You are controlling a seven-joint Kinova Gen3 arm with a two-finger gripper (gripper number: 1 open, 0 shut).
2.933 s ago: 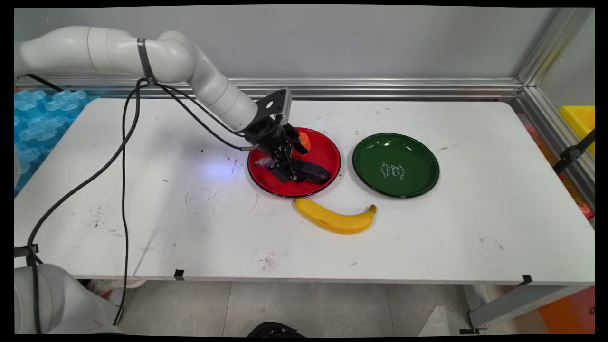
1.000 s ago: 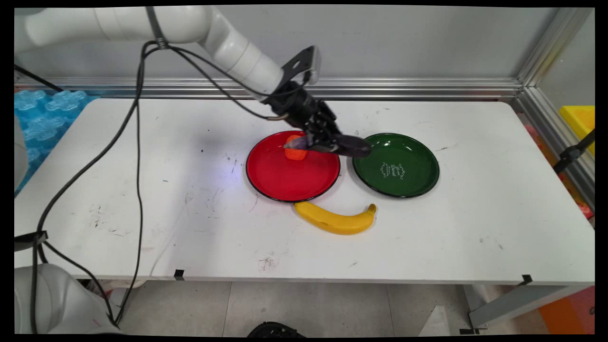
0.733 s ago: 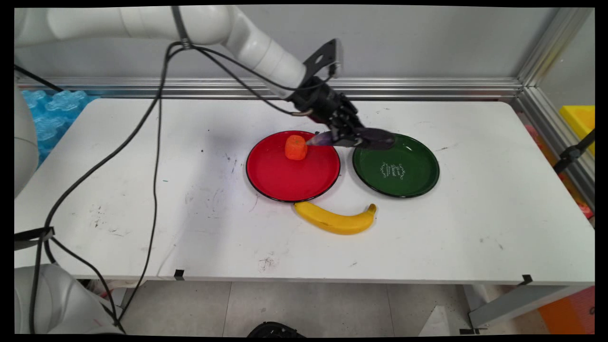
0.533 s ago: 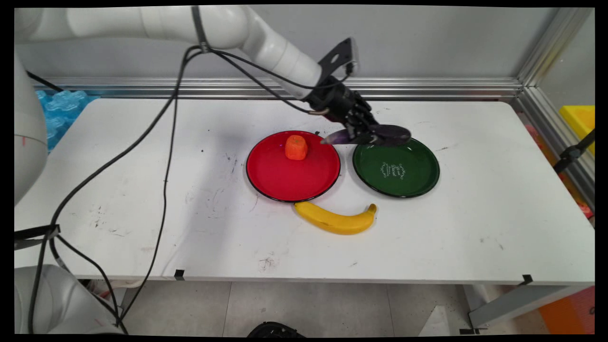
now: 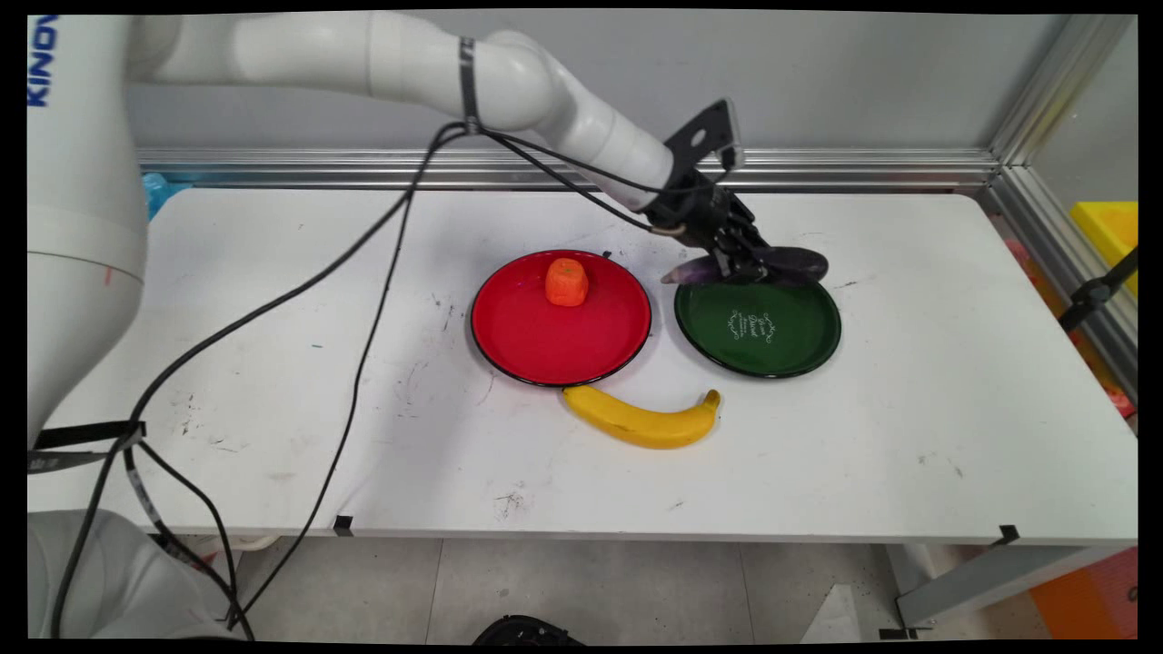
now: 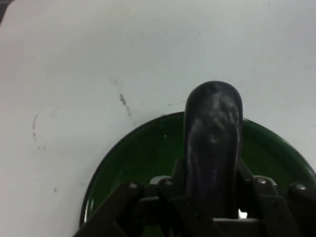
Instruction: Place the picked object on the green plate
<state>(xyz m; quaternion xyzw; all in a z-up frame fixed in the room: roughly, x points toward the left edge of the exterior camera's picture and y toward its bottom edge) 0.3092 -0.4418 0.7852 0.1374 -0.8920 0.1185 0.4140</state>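
Pincer (image 5: pixel 747 265) clamped on eggplant (image 5: pixel 789 263) above green plate's (image 5: pixel 759 359) far rim (bare table beyond)

White table (image 5: pixel 909 436) bears red plate (image 5: pixel 545 345), green plate (image 5: pixel 781 350), banana (image 5: pixel 641 418)

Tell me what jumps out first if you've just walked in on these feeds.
The gripper is shut on a dark eggplant, held level over the far rim of the green plate. Left of it, a red plate carries a carrot piece near its far edge. A banana lies on the table in front of both plates.
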